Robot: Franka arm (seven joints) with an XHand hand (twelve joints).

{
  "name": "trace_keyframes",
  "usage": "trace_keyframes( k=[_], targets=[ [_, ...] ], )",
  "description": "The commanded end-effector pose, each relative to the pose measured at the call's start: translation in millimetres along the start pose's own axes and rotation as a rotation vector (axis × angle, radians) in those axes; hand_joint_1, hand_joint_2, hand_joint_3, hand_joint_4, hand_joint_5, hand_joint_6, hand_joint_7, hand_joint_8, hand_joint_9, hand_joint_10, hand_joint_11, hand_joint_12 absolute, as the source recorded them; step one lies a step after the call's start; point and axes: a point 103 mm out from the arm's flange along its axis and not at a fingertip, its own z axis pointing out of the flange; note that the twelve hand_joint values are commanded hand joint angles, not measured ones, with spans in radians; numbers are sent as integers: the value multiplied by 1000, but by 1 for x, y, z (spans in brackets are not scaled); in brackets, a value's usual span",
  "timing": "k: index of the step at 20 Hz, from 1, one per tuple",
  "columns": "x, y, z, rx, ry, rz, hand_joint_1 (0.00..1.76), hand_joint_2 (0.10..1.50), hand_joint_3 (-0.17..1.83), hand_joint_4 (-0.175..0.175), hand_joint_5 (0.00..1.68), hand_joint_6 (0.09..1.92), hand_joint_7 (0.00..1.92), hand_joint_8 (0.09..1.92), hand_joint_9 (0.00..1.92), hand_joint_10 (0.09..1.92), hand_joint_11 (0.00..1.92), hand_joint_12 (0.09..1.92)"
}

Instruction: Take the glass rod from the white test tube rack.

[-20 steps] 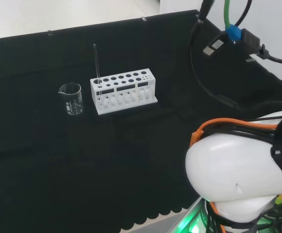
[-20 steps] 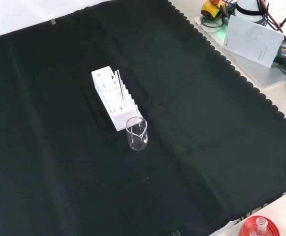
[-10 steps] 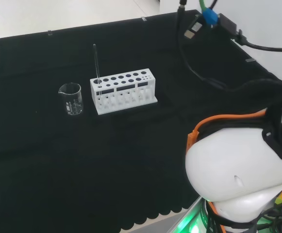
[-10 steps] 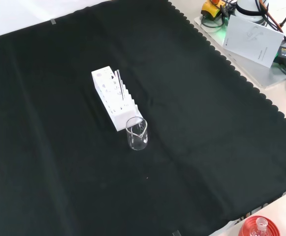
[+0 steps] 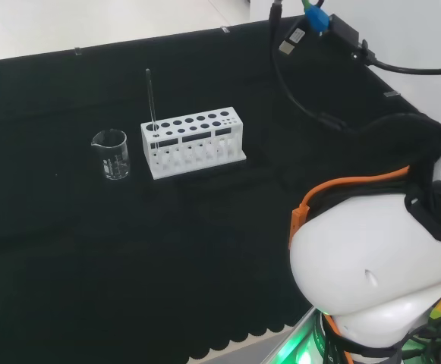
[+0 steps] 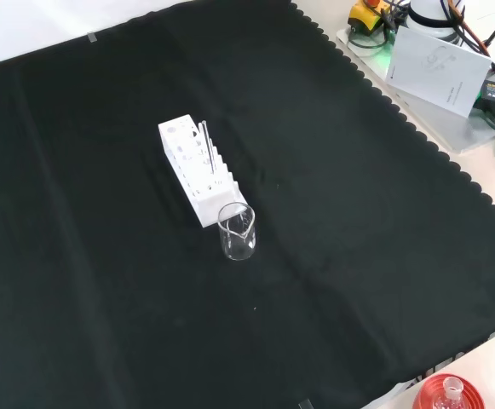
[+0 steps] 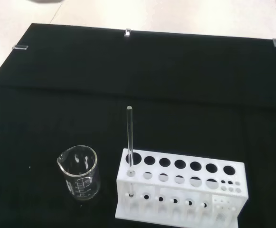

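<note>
White test tube rack (image 5: 193,141) stands on the black-clothed surface (image 5: 68,250), well in from every edge, somewhat toward the far edge in the head view. Glass rod (image 5: 151,101) upright in a hole at the rack's left end in the head view; in the front view the rod (image 6: 205,150) rises from the rack's (image 6: 194,165) nearer end. Wrist view: rod (image 7: 129,142) sits in the end hole of the second row, on the end toward the beaker; the other holes look empty.

Clear glass beaker (image 5: 111,154) stands just beside that same end of the rack, apart from it, upright, spout visible. Front view puts the beaker (image 6: 238,231) nearest the camera, just before the rack.

Arm's white link (image 5: 372,265) bulks at the head view's lower right, cables above it. State of the fingers: cannot tell.
</note>
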Motion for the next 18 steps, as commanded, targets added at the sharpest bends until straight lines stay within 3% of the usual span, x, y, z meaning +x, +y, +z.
trace_keyframes(
  k=[1,6,11,18],
  targets=[
    [4,41,26,46,13,-50,759,774,370,-175,242,612,322,924,352,941,194,1436],
    [14,59,34,59,28,-71,789,733,415,-175,237,644,335,927,371,940,214,1434],
    [-17,60,42,68,91,-83,798,713,439,-175,241,659,346,929,377,941,224,1436],
    [8,104,77,134,63,-83,803,702,453,-175,247,668,354,931,383,944,237,1436]
  ],
)
